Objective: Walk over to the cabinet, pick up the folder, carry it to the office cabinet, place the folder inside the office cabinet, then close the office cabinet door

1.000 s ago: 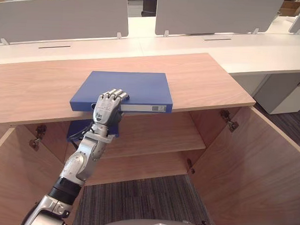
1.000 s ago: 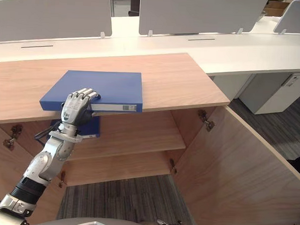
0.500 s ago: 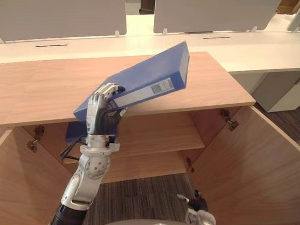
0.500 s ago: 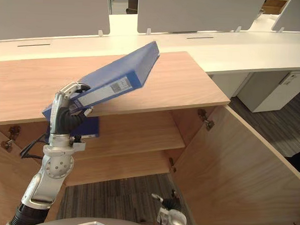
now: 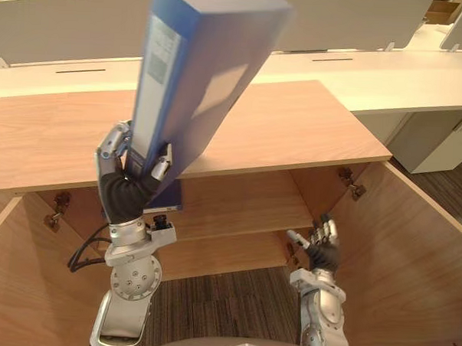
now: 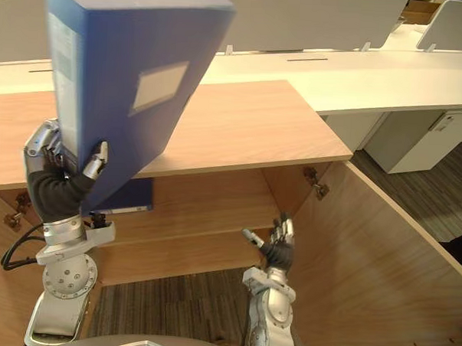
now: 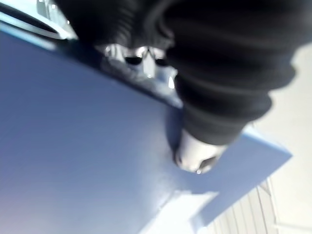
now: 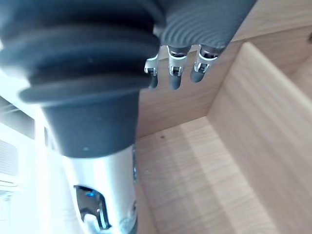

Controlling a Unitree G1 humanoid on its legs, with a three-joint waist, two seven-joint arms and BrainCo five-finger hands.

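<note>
Folder (image 5: 197, 72): top end cut off by frame edge, lower end hidden in L hand (image 5: 124, 190), fingers + thumb clamped round it. Held off cabinet top (image 5: 310, 123), at its front edge. Long axis steep, near upright, labelled spine toward robot's left. Blue item (image 5: 172, 199) under the top, mostly hidden. R hand (image 5: 322, 250) below the top, fingers loose, nothing held. It's apart from shelf (image 5: 245, 204), beside open door (image 5: 396, 257).

The cabinet's right door (image 5: 396, 249) and left door (image 5: 19, 286) stand swung wide, leaving the front open between them. The upper shelf (image 5: 245, 204) is bare to the right of a blue folder (image 6: 126, 195) lying on it, and the lower shelf (image 5: 227, 257) is bare where it shows. The cabinet top (image 5: 317, 123) overhangs both.
</note>
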